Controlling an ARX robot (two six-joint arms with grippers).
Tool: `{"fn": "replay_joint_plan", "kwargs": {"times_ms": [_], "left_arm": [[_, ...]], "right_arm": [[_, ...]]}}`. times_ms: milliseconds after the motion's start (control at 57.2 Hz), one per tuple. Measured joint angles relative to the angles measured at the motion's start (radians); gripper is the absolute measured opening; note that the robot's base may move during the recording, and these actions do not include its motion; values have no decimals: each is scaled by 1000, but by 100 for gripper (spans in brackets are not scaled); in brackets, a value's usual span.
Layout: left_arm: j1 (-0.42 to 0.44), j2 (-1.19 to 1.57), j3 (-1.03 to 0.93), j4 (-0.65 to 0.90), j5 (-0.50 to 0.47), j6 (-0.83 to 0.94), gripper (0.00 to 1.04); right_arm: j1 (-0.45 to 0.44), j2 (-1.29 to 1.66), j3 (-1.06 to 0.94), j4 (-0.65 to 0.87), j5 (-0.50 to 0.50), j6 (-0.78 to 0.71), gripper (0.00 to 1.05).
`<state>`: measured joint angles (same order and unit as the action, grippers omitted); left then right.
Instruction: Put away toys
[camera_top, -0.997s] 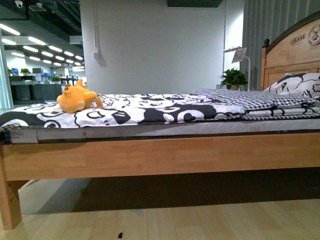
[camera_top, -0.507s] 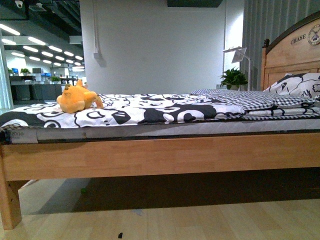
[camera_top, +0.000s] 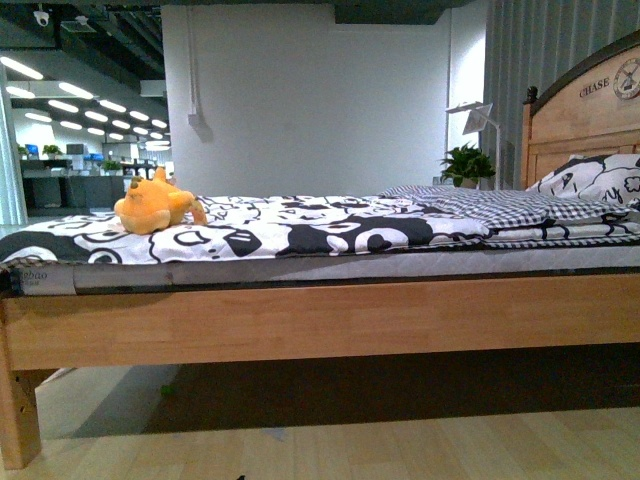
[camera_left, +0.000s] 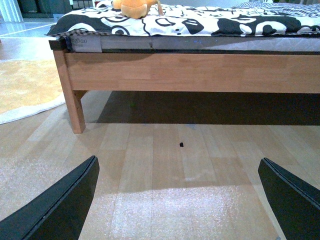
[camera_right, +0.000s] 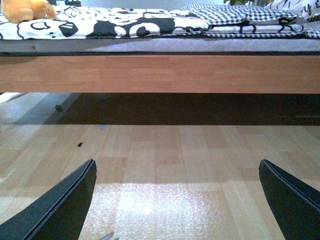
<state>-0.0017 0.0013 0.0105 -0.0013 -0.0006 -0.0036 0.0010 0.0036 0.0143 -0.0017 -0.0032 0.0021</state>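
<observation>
The orange-yellow plush toy (camera_top: 152, 206) lies on the black-and-white bedspread near the foot end of the bed, at the left of the front view. It also shows at the edge of the left wrist view (camera_left: 135, 8) and of the right wrist view (camera_right: 24, 10). My left gripper (camera_left: 180, 200) is open and empty, low over the wooden floor, well short of the bed. My right gripper (camera_right: 180, 200) is open and empty, also low over the floor. Neither arm shows in the front view.
The wooden bed frame (camera_top: 320, 315) runs across the view, with a leg (camera_left: 73, 100) at its foot end. Pillows and a headboard (camera_top: 590, 110) stand at the right. A yellow rug (camera_left: 25, 85) lies beyond the foot end. A small green object (camera_right: 58, 107) lies under the bed.
The front view has shifted slightly: the bed and toy sit a little lower in the picture and the bed looks a little nearer. The toy itself has not moved.
</observation>
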Motion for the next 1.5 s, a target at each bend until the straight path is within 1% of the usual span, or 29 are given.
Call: {"fn": "replay_joint_plan", "kwargs": {"times_ms": [1504], "left_arm": [[0,0,0,0,0,0,98]], "right_arm": [[0,0,0,0,0,0,98]]}}
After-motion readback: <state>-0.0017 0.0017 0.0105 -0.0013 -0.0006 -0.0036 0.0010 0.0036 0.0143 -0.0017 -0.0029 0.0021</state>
